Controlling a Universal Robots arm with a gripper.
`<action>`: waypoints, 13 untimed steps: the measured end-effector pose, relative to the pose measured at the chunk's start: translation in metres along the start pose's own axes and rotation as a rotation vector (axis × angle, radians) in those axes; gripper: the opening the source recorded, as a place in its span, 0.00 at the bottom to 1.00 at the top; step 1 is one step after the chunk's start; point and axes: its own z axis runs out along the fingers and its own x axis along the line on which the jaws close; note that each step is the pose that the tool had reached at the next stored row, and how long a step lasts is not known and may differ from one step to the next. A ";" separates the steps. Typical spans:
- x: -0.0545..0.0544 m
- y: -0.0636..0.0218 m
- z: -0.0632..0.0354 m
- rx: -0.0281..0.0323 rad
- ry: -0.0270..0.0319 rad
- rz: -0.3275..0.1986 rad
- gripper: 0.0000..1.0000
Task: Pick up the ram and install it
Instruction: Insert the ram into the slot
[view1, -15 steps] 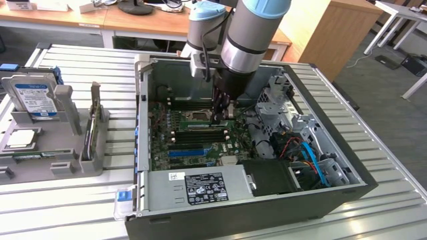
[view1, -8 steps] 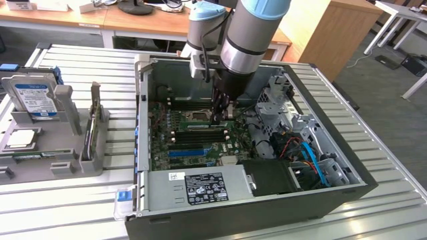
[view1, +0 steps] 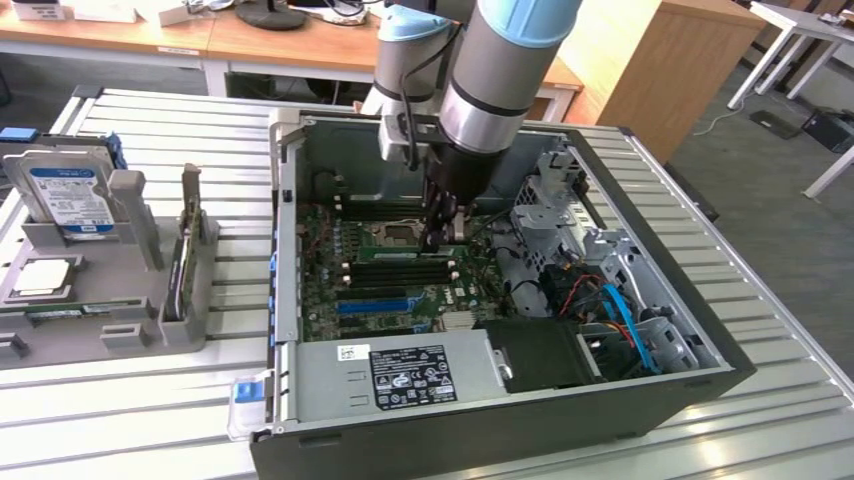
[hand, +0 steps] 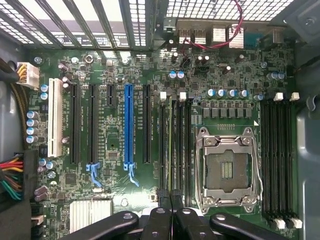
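Step in hand: insertion of the ram (hand: 170, 145); pick-up judged complete. The arm reaches down into the open computer case (view1: 694, 375) on the bench (view1: 134, 420); the jaws (hand: 170, 196) hang low over the motherboard. Jaws drawn close together, pinching the near end of the ram, which is seen edge-on as a thin greenish strip; grasp judged firm, though the contact itself is partly hidden by the fingers.

The ram runs straight out from the jaws along the bank of memory slots (hand: 181, 145); whether it is already down in its slot or only just above cannot be told. CPU socket (hand: 227, 170) lies just beside the jaws on one side; the blue slot (hand: 128, 130) is farther off on the other. White end clips (hand: 163, 95) sit at the far end of the bank from the jaws.

Judgement: seating calls for the stick kept parallel to the slot and pressed straight down; tilt risks jamming one end.
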 end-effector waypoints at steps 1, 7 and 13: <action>0.000 0.0000 0.0007 0.0001 -0.0001 0.000 0.11; 0.000 -0.0002 0.0038 0.0007 0.0000 0.002 0.11; -0.002 0.0009 0.0046 0.0013 -0.0003 0.002 0.11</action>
